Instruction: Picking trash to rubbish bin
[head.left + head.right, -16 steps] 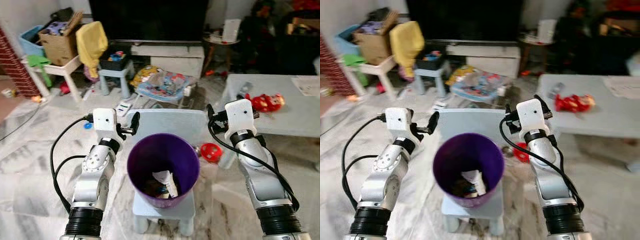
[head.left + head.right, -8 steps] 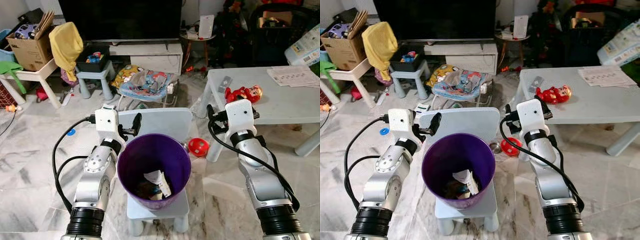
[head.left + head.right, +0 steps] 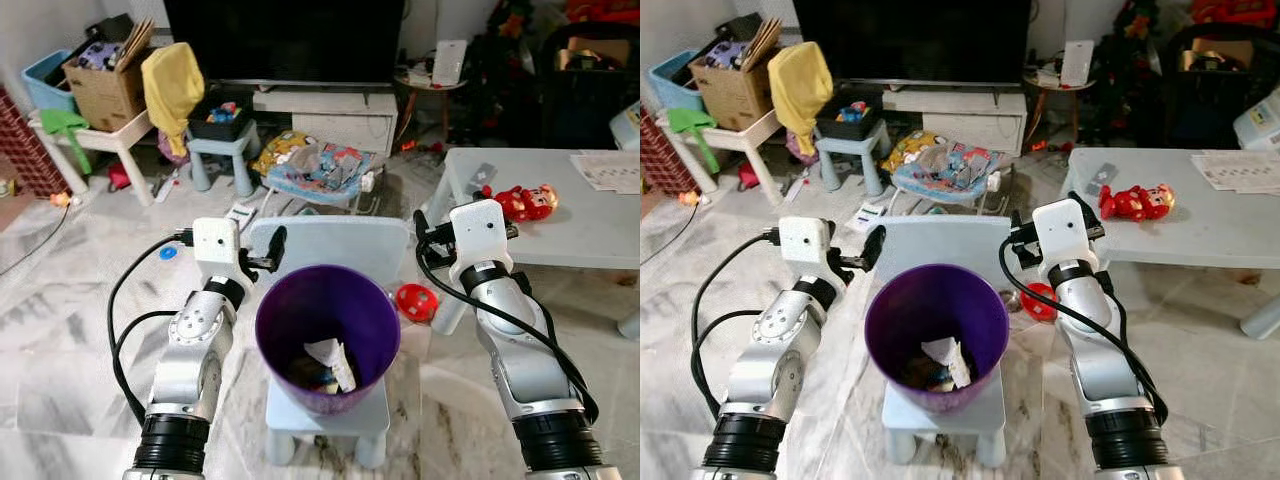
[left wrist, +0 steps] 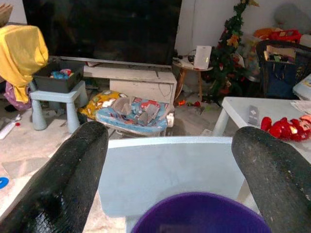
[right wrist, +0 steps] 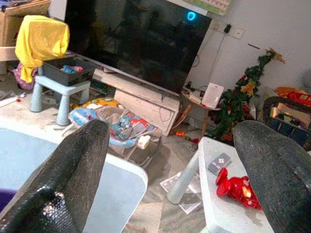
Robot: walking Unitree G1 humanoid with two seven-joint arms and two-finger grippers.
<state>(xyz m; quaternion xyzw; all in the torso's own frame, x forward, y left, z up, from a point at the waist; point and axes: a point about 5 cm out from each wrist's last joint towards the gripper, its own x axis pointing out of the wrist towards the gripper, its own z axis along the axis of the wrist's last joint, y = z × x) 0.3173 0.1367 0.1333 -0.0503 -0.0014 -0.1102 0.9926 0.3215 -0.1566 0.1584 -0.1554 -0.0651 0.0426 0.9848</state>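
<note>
The purple bin (image 3: 327, 335) is hiding most of the small chair (image 3: 330, 250) under it. Scraps (image 3: 330, 365) lying deep inside the bin are too jumbled to identify. The counter (image 3: 590, 215) beside the bin is running off the picture's edge.

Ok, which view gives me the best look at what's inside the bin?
The left eye view: it looks down into the purple bin, showing the white wrapper and other scraps at the bottom. The right eye view shows the same from slightly aside. The left wrist view catches just the bin's rim, nothing of its contents.
</note>
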